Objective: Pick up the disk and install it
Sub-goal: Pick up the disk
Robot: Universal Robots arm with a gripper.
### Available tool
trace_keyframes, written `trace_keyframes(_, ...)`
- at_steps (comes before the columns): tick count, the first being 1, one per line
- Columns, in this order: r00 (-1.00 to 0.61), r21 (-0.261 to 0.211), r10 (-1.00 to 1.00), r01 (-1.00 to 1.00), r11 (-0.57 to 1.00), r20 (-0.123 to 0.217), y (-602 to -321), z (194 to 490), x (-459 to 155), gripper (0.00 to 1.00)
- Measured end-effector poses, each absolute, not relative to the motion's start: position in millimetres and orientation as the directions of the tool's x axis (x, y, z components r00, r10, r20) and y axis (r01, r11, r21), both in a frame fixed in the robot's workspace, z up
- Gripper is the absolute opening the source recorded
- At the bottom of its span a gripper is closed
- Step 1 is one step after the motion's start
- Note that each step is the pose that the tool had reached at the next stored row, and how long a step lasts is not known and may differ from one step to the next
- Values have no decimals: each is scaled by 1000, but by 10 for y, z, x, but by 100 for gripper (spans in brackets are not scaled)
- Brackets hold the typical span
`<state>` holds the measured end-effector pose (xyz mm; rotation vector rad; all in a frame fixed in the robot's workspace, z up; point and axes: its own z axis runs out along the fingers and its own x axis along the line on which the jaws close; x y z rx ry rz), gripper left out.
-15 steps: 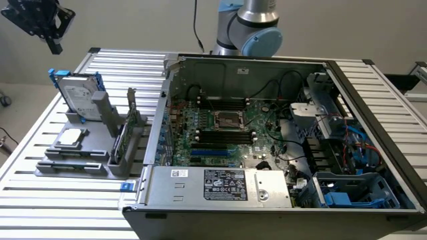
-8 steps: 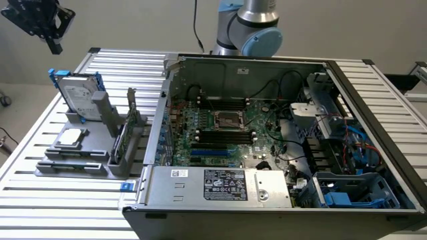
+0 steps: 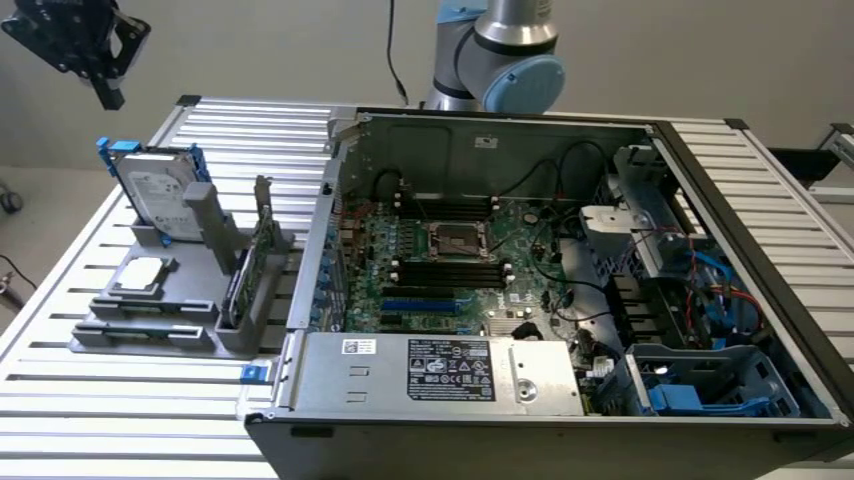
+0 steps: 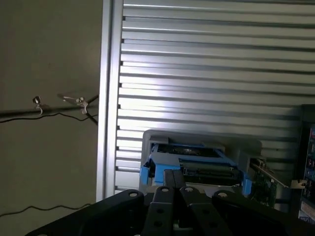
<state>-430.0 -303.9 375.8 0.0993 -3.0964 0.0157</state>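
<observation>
Jaws pressed together and empty, the black gripper [image 3: 107,98] hangs above the upright, blue-framed silver-grey metal disk [image 3: 160,197] at far left.

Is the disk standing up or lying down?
Standing up: the disk rests on its edge in the grey rack, its white label facing sideways.

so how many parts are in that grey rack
3: the disk standing upright at the back of the rack, the square chip lying flat nearer the camera, the green card on edge beside the computer case. Smaller ones may be hidden.
</observation>
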Motion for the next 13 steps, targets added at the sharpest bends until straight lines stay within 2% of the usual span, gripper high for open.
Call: trace_keyframes(13,-955,-9,-292,-293,956,44,-3039,3720,-4300,11)
